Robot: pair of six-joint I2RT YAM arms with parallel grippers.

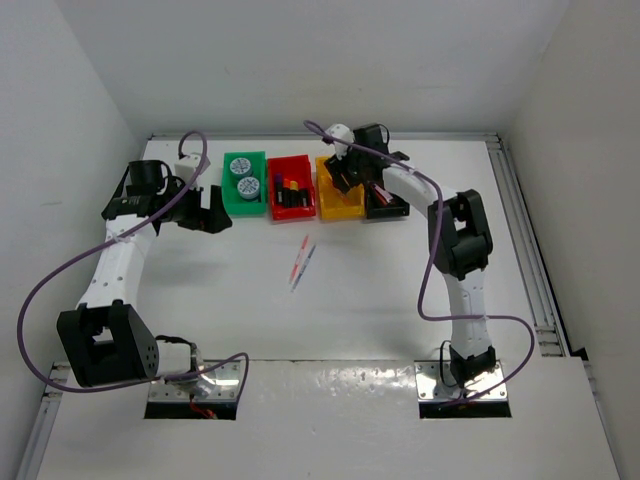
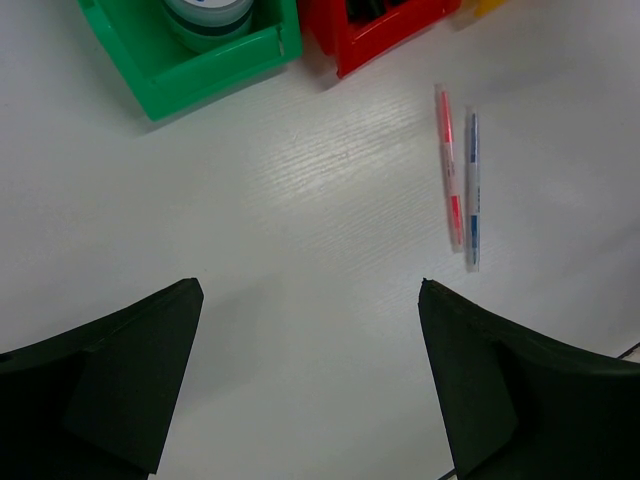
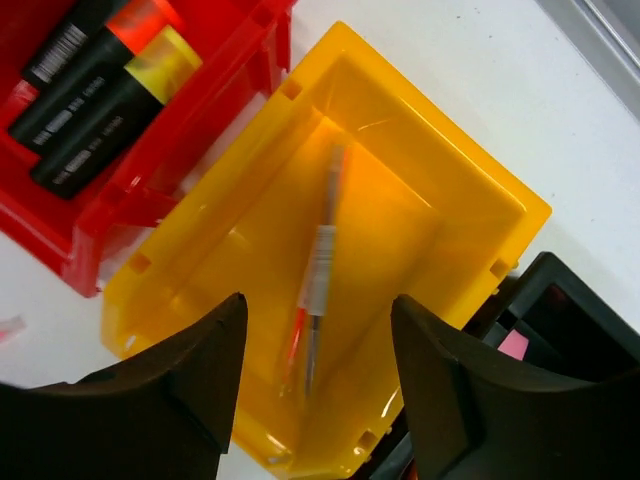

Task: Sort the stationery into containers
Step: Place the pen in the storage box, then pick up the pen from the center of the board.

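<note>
Four bins stand in a row at the back: green (image 1: 262,204) with two blue-white rolls (image 1: 247,186), red (image 1: 303,209) with black highlighters (image 3: 95,85), yellow-orange (image 1: 331,207), black (image 1: 385,211). My right gripper (image 3: 318,330) is open and empty above the yellow-orange bin (image 3: 470,190), where two blurred thin pens lie inside. A small pink block (image 3: 512,345) shows in the black bin (image 3: 570,310). A pink pen (image 1: 301,252) and a blue pen (image 1: 304,265) lie side by side mid-table. My left gripper (image 2: 310,290) is open and empty over bare table; both pens (image 2: 449,165) lie ahead to its right.
The green bin (image 2: 150,75) and red bin (image 2: 390,40) sit at the top of the left wrist view. White walls enclose the table on three sides. A metal rail (image 1: 530,270) runs along the right edge.
</note>
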